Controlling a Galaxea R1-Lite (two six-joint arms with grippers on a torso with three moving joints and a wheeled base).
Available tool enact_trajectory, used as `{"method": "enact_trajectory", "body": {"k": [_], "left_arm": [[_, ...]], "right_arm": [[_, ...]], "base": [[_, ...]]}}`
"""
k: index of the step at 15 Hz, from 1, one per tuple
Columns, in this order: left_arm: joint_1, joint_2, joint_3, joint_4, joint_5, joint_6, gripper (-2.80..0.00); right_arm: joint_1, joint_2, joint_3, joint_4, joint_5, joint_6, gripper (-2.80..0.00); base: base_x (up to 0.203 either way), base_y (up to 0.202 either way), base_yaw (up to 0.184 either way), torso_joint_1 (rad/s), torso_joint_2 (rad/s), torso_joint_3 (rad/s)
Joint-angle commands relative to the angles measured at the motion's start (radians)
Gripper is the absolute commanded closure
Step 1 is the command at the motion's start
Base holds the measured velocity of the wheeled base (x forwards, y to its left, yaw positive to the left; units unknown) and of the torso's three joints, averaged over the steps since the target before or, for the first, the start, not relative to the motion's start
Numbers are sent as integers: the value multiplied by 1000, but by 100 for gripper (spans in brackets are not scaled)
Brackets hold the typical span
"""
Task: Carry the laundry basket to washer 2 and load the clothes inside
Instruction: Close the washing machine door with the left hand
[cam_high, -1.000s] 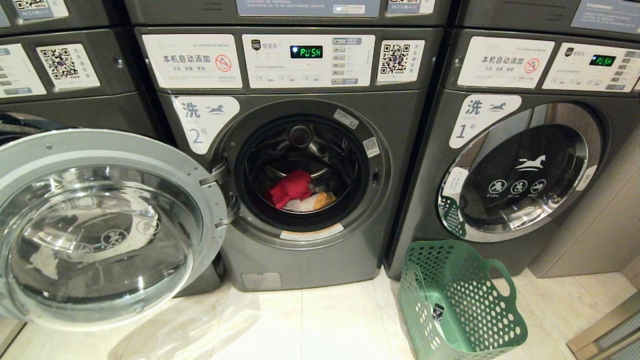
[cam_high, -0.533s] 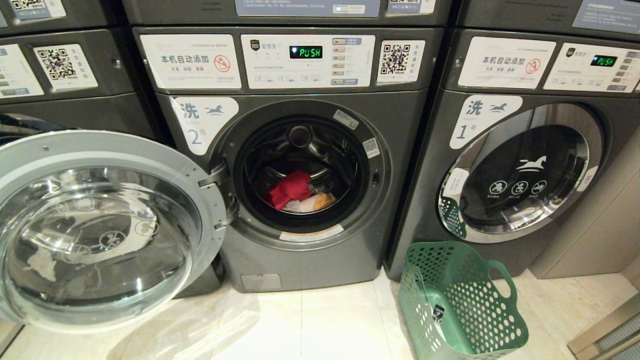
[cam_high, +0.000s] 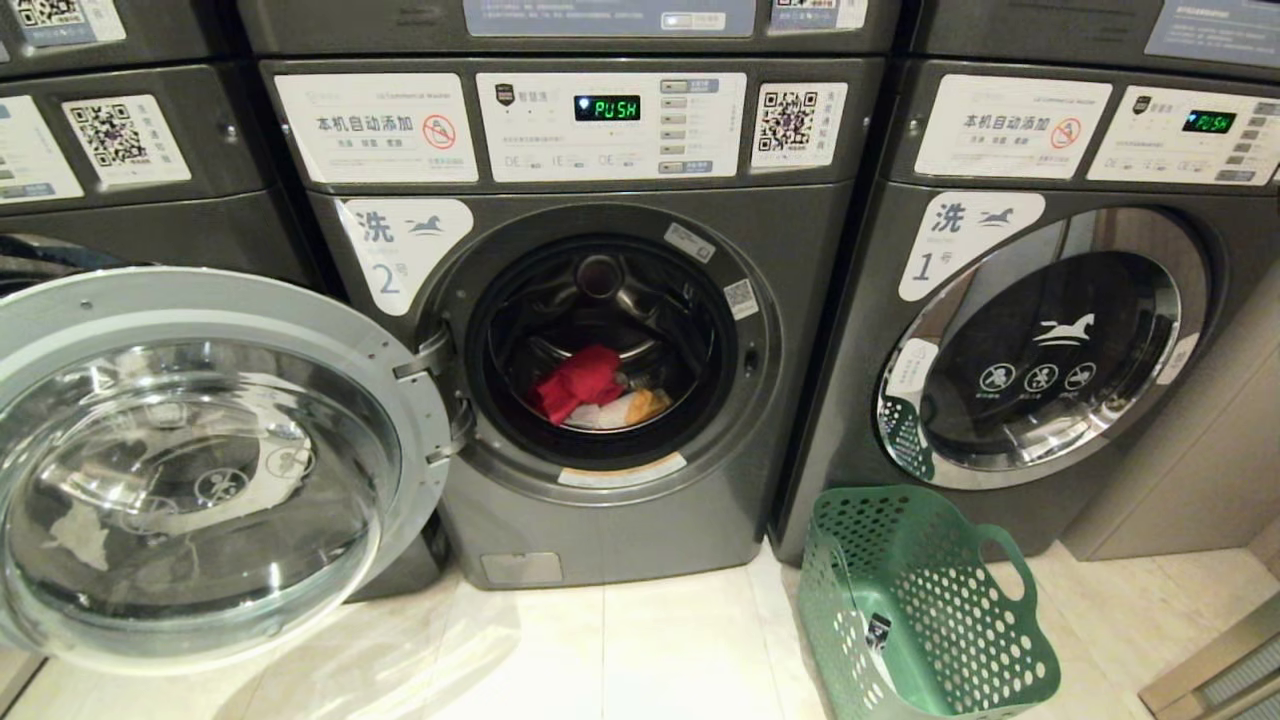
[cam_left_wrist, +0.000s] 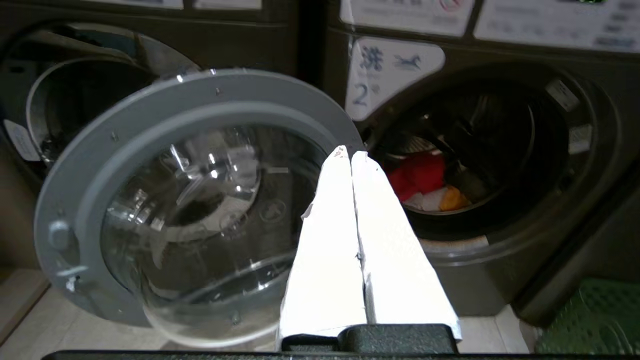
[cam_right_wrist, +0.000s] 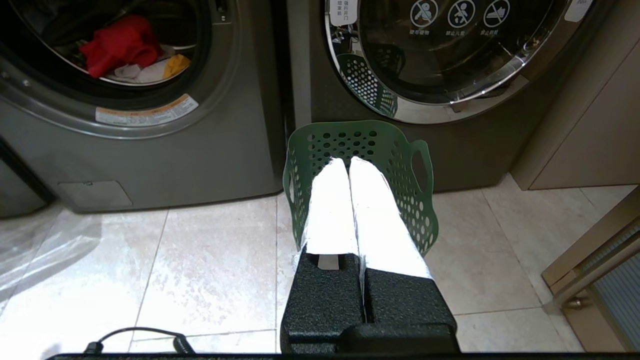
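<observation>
Washer 2 (cam_high: 790, 300) stands in the middle with its round glass door (cam_high: 190, 470) swung wide to the left. The clothes (cam_high: 590, 385), red, white and yellow-orange, lie in its drum (cam_left_wrist: 430, 182) (cam_right_wrist: 130, 50). The green laundry basket (cam_high: 925, 610) stands empty on the floor in front of washer 1, to the right. My left gripper (cam_left_wrist: 350, 152) is shut and empty, raised level before the open door's hinge edge. My right gripper (cam_right_wrist: 347, 160) is shut and empty, hanging above the basket (cam_right_wrist: 400, 165). Neither arm shows in the head view.
Washer 1 (cam_high: 1050, 350) at the right has its door shut. Another washer (cam_high: 120, 210) stands at the left, behind the open door. A cabinet front (cam_high: 1200, 480) borders the far right. Pale floor tiles (cam_high: 640, 650) stretch before the machines. A black cable (cam_right_wrist: 135, 337) lies on the floor.
The head view has shifted slightly, the whole scene sitting a little lower now. Nothing among the washers, clothes or basket has moved.
</observation>
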Motion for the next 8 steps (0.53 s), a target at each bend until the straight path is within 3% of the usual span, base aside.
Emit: {"method": "enact_trajectory", "body": {"k": [1, 4, 8], "left_arm": [[20, 367, -201, 2, 19, -4, 0], [156, 738, -499, -15, 11, -16, 0], [395, 1089, -799, -57, -102, -17, 0]], "right_arm": [[0, 2, -1, 0, 0, -3, 0], [0, 2, -1, 0, 0, 3, 0], [0, 2, 0, 0, 0, 3, 0]], "base": [[0, 0, 0, 0, 0, 0], [0, 0, 0, 0, 0, 0], [0, 0, 0, 0, 0, 0]]}}
